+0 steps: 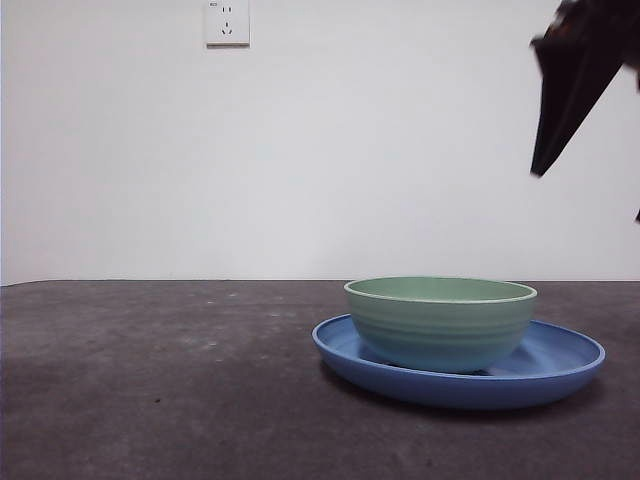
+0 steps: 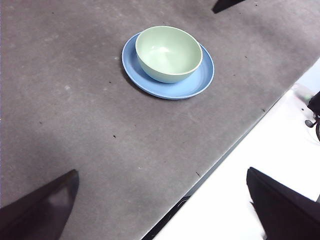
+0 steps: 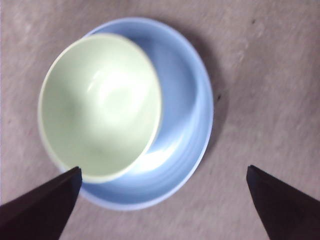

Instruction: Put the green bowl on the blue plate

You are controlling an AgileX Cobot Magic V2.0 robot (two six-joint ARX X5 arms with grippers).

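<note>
The pale green bowl stands upright inside the blue plate, off-centre toward one side of it. From above, the right wrist view shows the green bowl and the blue plate with nothing touching them. My right gripper hangs open above them, and its dark tip shows at the top right of the front view. Far off and high over the table, my left gripper is open and empty, looking at the bowl on the plate.
The dark grey table spreads around the plate. Its front edge runs diagonally through the left wrist view, with white floor beyond. A wall socket sits on the white back wall.
</note>
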